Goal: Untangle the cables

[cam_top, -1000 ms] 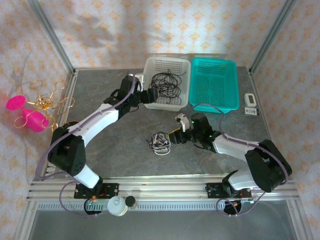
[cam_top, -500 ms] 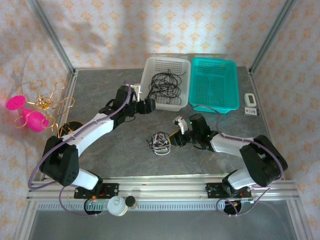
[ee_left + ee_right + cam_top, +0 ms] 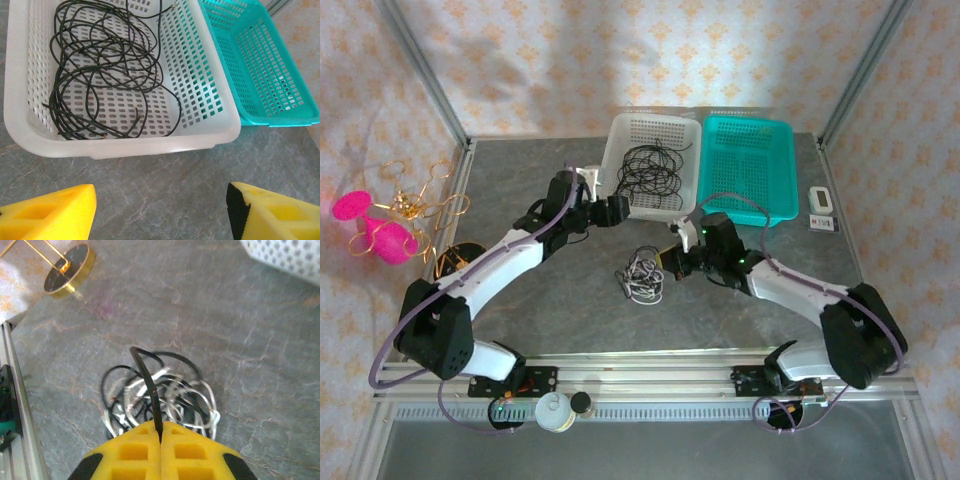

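A fist-sized black-and-white cable tangle (image 3: pixel 642 274) lies mid-table, blurred in the right wrist view (image 3: pixel 160 392). My right gripper (image 3: pixel 672 258) (image 3: pixel 160 432) is shut on a black cable (image 3: pixel 149 382) that rises from the tangle into the pinch. Loose black cables (image 3: pixel 650 168) (image 3: pixel 100 65) lie looped inside the white basket (image 3: pixel 620 135) (image 3: pixel 150 145). My left gripper (image 3: pixel 617 211) (image 3: pixel 160 210) hovers open over bare table just in front of that basket, with nothing between its yellow fingers (image 3: pixel 55 212).
A teal basket (image 3: pixel 775 135) (image 3: pixel 300 115) stands right of the white one. A gold wire ornament (image 3: pixel 415 205) with pink cups sits at the left edge, its round gold base (image 3: pixel 67 265) far from the tangle. A small white device (image 3: pixel 821 200) lies far right.
The right gripper has closed on the black cable. The left gripper has backed away from the white basket and stays open.
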